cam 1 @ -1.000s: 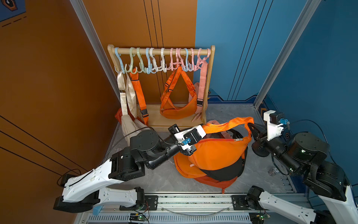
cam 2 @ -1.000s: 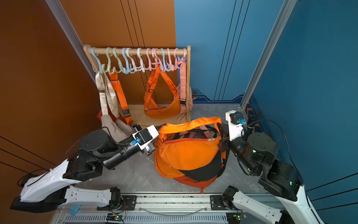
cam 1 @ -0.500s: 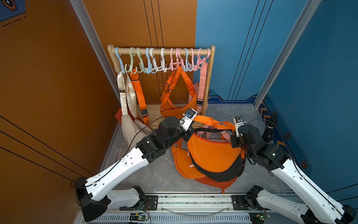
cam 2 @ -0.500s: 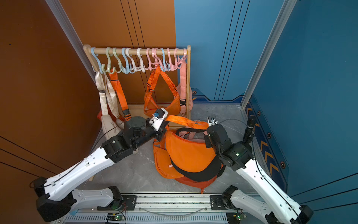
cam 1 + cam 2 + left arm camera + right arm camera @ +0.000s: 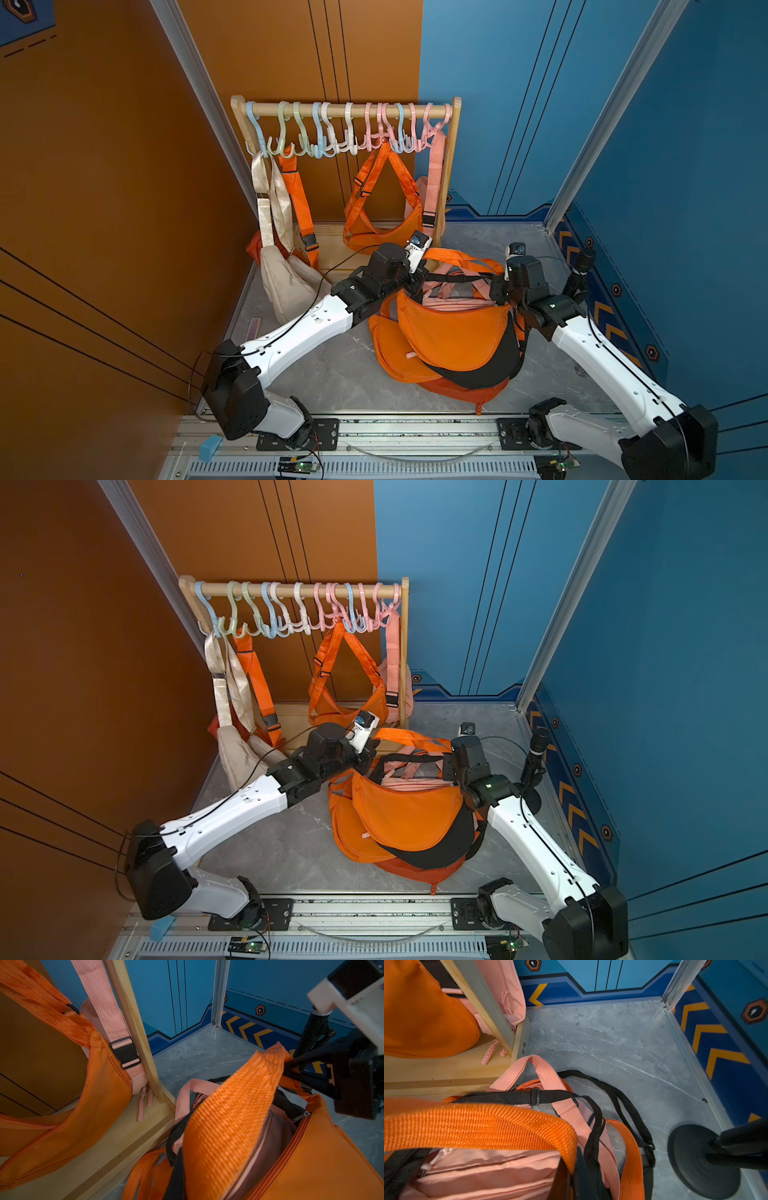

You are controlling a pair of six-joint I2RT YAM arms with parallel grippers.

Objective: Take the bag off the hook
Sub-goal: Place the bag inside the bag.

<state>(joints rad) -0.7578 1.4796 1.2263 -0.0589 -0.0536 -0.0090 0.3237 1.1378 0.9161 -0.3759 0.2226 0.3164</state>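
Orange bag (image 5: 453, 336) sits on the floor pile (image 5: 449, 386), below and between the fingers; left fingers (image 5: 419, 277) and right fingers (image 5: 291, 1067) each pinch its strap (image 5: 461, 258), which arches between them

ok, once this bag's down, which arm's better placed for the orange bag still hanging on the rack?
Left, probably. The left pincer sits just beside the hanging orange bag, at the rack; the right pincer is farther out, across the pile. Both are shut on the orange strap, so release first.
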